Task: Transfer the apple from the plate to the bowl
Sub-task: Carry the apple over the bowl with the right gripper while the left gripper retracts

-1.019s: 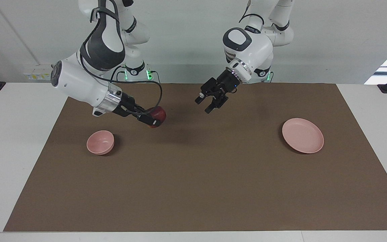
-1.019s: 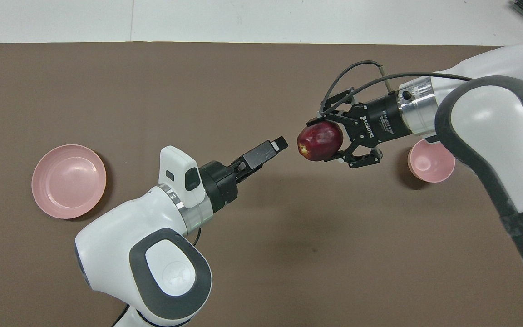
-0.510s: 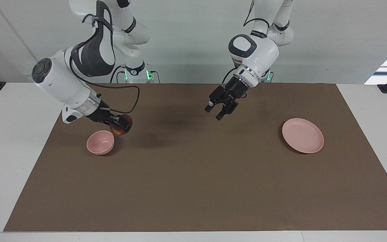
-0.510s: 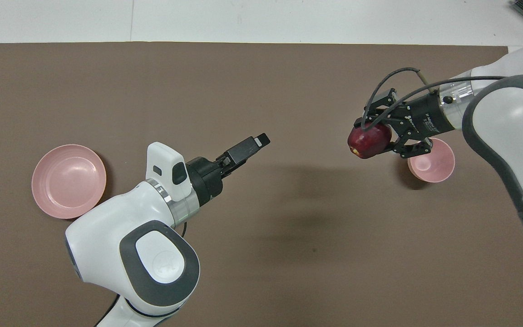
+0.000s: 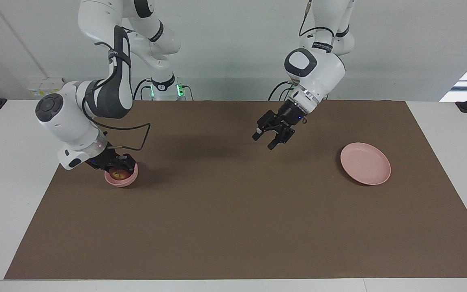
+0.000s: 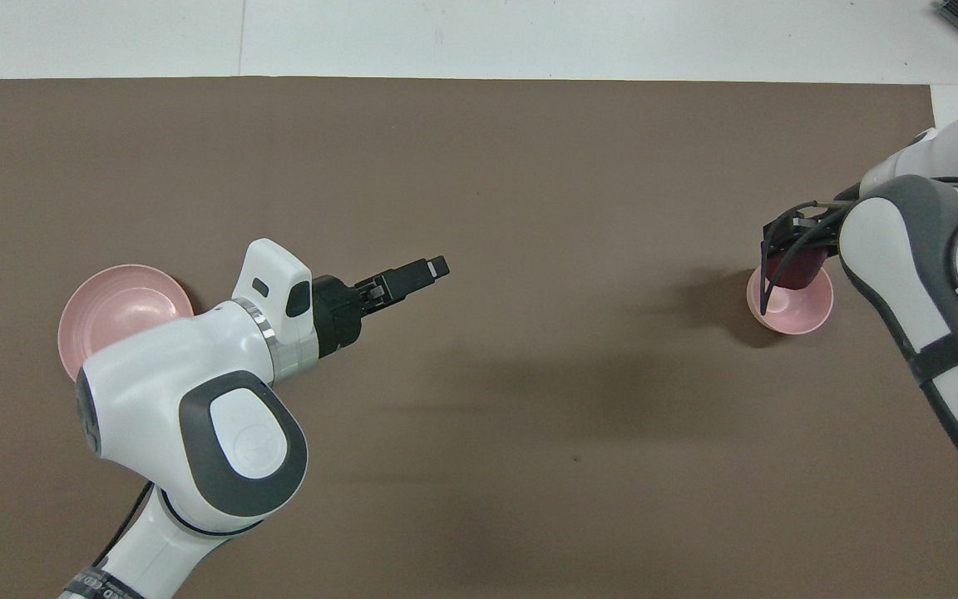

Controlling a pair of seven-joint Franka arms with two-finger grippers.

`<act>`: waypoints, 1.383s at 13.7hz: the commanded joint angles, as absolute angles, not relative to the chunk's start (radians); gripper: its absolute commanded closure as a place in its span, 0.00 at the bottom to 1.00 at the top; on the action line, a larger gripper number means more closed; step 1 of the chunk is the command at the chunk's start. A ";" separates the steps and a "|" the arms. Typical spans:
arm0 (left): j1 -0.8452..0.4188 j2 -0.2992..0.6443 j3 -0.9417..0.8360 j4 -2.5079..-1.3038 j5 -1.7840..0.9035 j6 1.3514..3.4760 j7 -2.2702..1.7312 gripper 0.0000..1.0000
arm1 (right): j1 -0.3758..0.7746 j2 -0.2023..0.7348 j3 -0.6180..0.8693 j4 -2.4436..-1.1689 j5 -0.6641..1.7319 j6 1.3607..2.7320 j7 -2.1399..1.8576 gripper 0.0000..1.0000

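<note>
The dark red apple (image 5: 116,174) is held up over the small pink bowl (image 5: 128,181) at the right arm's end of the table. My right gripper (image 5: 116,167) is still above the bowl and is shut on the apple. In the overhead view the right arm hides most of the apple (image 6: 795,271) and part of the bowl (image 6: 795,318). The flat pink plate (image 5: 365,163) lies bare at the left arm's end; the left arm covers part of it in the overhead view (image 6: 117,312). My left gripper (image 5: 272,137) is open and empty, up in the air over the mat's middle (image 6: 421,273).
A brown mat (image 5: 233,211) covers most of the white table (image 5: 14,170). Nothing else stands on the mat between the bowl and the plate.
My right gripper carried the apple from over the mat to the bowl and lowered it toward the bowl, not yet in. My left gripper drew back a little toward the plate's end.
</note>
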State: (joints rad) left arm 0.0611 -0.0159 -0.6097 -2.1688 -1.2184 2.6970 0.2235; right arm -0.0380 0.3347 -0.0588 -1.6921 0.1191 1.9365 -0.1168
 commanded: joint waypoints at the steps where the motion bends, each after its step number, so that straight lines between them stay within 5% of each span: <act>1: 0.064 -0.037 -0.556 -2.183 -1.123 2.585 0.222 0.00 | -0.055 0.310 -0.049 -1.753 0.060 1.959 -0.202 1.00; 13: 0.049 -0.035 -0.240 -2.077 -0.140 2.137 0.061 0.00 | -0.064 0.319 -0.049 -1.818 -0.011 2.003 -0.284 1.00; 19: 0.026 -0.028 -0.138 -1.691 0.000 1.673 0.067 0.00 | -0.064 0.339 -0.049 -1.815 -0.011 2.023 -0.276 1.00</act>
State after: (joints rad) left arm 0.0559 -0.0432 -0.1655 -1.8245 -0.0346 1.8120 0.0753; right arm -0.0495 0.3399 -0.0587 -1.8049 0.0105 2.0001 -0.2620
